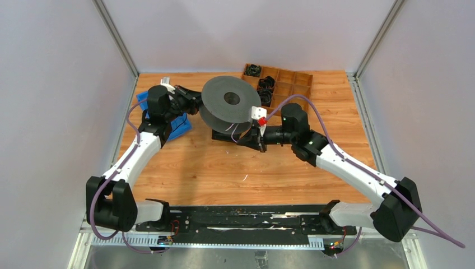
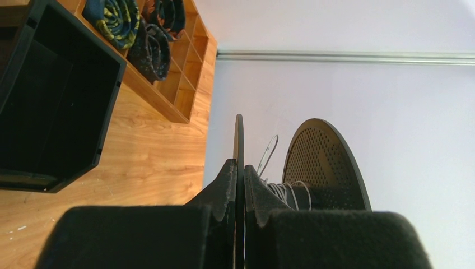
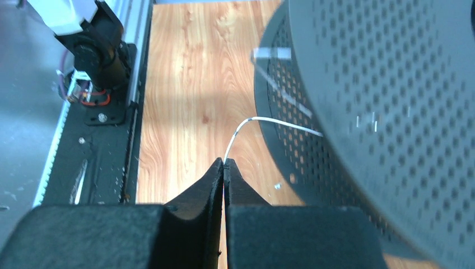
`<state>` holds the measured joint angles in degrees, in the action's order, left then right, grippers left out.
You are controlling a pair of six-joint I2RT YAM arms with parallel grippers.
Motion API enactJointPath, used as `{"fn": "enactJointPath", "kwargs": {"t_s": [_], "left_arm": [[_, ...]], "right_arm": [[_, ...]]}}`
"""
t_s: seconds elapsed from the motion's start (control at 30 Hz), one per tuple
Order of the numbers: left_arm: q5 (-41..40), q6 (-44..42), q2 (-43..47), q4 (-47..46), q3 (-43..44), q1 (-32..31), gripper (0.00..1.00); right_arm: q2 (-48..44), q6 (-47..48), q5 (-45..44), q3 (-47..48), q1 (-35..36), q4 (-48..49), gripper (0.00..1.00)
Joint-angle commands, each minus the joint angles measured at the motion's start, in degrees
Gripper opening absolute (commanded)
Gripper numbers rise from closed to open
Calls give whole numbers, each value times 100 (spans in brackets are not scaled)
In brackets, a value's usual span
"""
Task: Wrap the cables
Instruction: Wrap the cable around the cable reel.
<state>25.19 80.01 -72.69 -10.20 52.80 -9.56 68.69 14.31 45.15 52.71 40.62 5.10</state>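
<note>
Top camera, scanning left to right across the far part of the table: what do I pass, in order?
blue object → left gripper → grey spool → wooden divided tray

1 spool point(image 1: 227, 101), 1 white cable point(image 3: 280, 124), 1 wooden tray point(image 1: 299, 84), 1 black bin point(image 2: 56, 101). Coiled bundles point(image 1: 265, 84) in tray: 3, I think.

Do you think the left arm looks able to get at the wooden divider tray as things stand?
Probably not straight away: the left tool is shut on a flange of the black spool, and that spool stands between it and the wooden tray. It would need to let go first.
</note>
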Motion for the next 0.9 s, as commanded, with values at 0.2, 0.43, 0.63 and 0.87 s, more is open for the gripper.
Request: {"fn": "enactJointPath", "kwargs": {"t_s": [0.2, 0.43, 0.63, 0.87], "left_arm": [[-120, -265, -289, -241, 208, -40, 0], [-186, -526, -404, -54, 394, -161, 0], [-269, -860, -385, 65, 474, -352, 0], [-462, -1529, -280, 552, 684, -614, 0]], "right_arm": [[861, -482, -683, 1727, 834, -1141, 1], [1309, -253, -1859, 2791, 1485, -2227, 1], [1725, -2, -3079, 3413, 1941, -2747, 1], [2046, 539, -4405, 3884, 2388, -3101, 6]]}}
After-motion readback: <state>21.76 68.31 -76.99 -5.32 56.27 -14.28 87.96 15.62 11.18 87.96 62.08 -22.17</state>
